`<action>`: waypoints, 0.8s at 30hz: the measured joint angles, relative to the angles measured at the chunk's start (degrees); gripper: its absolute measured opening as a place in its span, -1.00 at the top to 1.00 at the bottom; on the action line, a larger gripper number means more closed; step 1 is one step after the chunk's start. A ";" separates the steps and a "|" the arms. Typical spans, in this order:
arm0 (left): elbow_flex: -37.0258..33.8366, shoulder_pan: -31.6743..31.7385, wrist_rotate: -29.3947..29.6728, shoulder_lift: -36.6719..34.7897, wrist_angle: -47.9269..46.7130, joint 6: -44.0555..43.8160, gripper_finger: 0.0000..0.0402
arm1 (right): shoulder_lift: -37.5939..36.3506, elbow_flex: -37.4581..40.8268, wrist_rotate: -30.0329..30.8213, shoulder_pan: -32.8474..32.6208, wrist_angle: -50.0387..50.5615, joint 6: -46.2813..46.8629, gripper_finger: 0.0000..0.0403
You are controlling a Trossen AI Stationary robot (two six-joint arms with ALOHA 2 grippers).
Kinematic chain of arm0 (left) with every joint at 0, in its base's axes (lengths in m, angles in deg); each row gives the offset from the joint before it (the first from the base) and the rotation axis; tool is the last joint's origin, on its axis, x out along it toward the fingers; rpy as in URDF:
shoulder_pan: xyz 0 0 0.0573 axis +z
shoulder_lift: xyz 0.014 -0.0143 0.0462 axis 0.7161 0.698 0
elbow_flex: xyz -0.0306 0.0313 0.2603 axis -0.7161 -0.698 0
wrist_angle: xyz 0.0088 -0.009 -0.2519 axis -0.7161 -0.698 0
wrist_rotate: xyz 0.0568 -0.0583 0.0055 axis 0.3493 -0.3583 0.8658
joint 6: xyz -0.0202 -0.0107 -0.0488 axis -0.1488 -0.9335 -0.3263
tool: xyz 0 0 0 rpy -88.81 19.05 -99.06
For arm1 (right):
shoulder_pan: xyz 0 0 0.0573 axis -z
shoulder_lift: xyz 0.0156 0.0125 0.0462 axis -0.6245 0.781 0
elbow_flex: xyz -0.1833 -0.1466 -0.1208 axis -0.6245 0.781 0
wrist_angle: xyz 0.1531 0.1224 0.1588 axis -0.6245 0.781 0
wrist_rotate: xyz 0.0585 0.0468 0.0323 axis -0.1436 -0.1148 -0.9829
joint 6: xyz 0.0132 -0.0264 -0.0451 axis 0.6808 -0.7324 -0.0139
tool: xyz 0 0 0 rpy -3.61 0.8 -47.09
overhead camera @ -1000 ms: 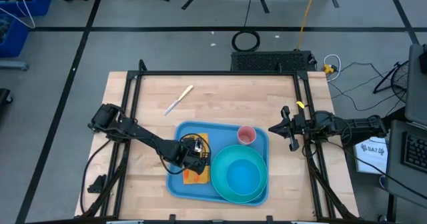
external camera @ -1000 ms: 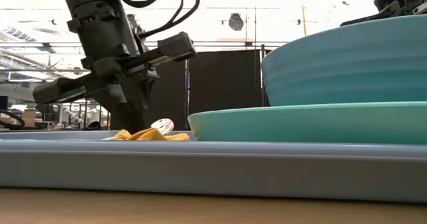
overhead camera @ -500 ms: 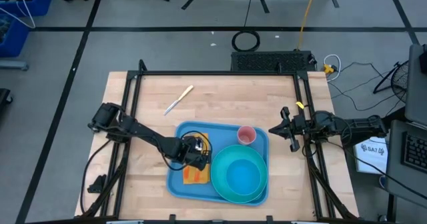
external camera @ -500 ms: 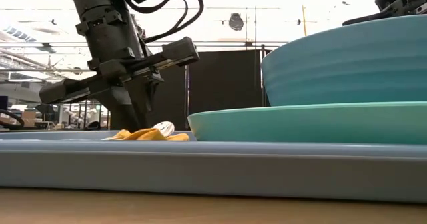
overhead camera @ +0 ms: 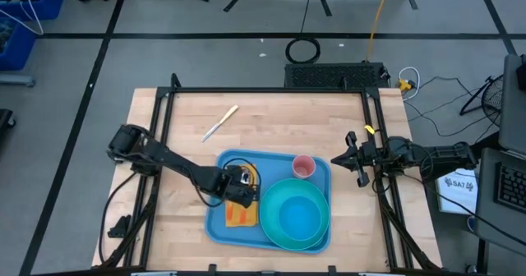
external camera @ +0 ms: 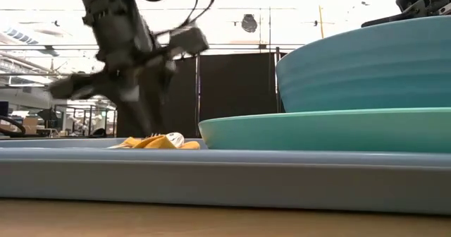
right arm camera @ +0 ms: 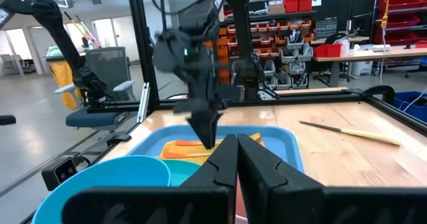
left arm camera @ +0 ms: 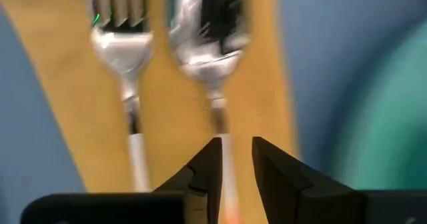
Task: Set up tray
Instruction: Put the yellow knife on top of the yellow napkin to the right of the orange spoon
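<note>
Blue tray (overhead camera: 215, 228) partly hidden, apparently, under left claw (overhead camera: 240, 195).

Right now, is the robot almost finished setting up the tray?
Nearly. The blue tray already holds a plate and bowl, a pink cup, and a napkin with a fork and spoon on it. The left claw hangs over the spoon's handle, slightly parted. The knife lies on the table, outside the tray. The right claw waits, shut.

Your two arms are dark, near-black jointed links with black cables looping at the wrists. The left gripper (left arm camera: 235, 159) has matte black wedge fingers — the right gripper (right arm camera: 233, 159) matches, long and tapered.
</note>
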 joint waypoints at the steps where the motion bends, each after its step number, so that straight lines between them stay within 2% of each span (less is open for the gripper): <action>1: 0.09 -0.03 0.99 -1.02 0.01 0.58 0.57 | 0.00 0.00 0.00 0.00 0.00 -0.01 0.98; 6: 0.10 1.79 5.97 -8.21 -5.37 4.92 0.57 | 0.02 0.00 0.07 0.00 0.20 -0.25 0.98; 10: 0.10 8.24 9.01 -14.71 -12.28 13.76 0.57 | 0.02 0.00 0.13 0.00 0.38 -1.02 0.98; 12: 0.10 14.03 7.23 -17.08 -14.05 21.39 0.56 | 0.02 0.01 0.18 0.00 0.40 -1.04 0.98; 17: 0.10 31.27 -3.46 -18.09 -14.05 45.70 0.56 | 0.02 0.00 0.22 0.00 0.42 -1.03 0.98; 21: 0.10 42.80 -4.63 -17.01 -12.75 59.43 0.56 | 0.02 0.00 0.22 0.00 0.39 -1.23 0.98; 24: 0.08 49.35 -5.39 -16.20 -11.48 66.19 0.56 | 0.02 0.01 0.24 0.00 0.39 -1.42 0.98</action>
